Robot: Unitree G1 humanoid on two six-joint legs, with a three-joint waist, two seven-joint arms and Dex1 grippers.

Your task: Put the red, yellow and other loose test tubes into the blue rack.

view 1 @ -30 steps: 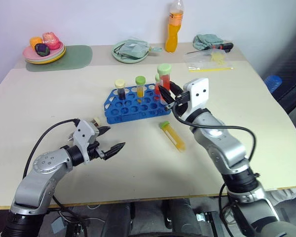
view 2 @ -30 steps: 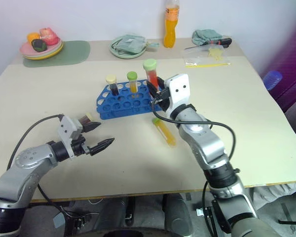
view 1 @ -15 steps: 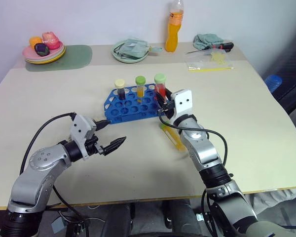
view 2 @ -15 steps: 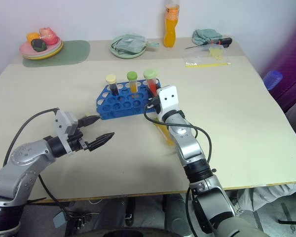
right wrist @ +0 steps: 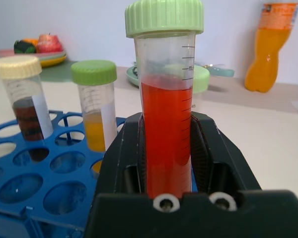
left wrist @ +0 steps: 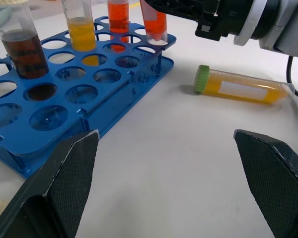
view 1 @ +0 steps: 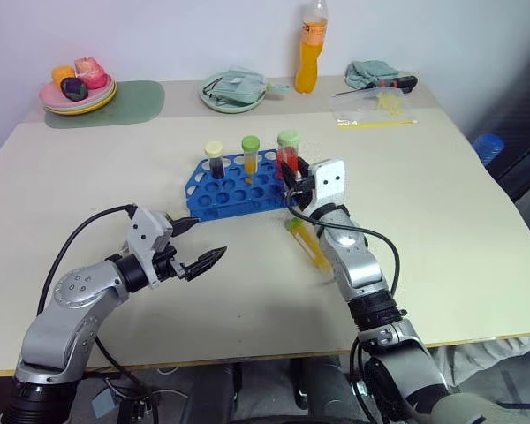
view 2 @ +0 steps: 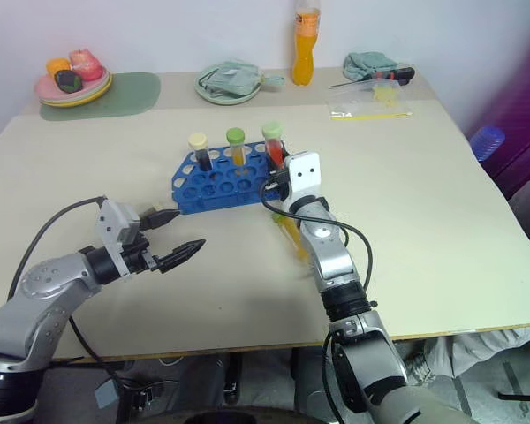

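Note:
The blue rack [view 1: 234,187] stands mid-table with a brown tube [view 1: 215,161] and a yellow tube [view 1: 250,155] upright in it. My right gripper [view 1: 293,177] is shut on the red tube [right wrist: 166,134], which has a green cap and stands upright with its lower end at a hole on the rack's right end [left wrist: 156,40]. Another red tube [left wrist: 119,15] stands in the rack just behind it. A loose yellow tube [view 1: 307,246] with a green cap lies on the table under my right forearm. My left gripper [view 1: 203,240] hangs open in front of the rack, holding nothing.
Along the back edge are stacked plates with toy food [view 1: 78,88], a green mat [view 1: 124,102], a green plate with a cloth [view 1: 234,91], an orange drink bottle [view 1: 310,49], a plastic bag [view 1: 375,108] and a screwdriver beside a cloth [view 1: 382,75].
My right gripper has come down and forward with the red tube, from above the rack to its right end. The left gripper has stayed where it was, still open.

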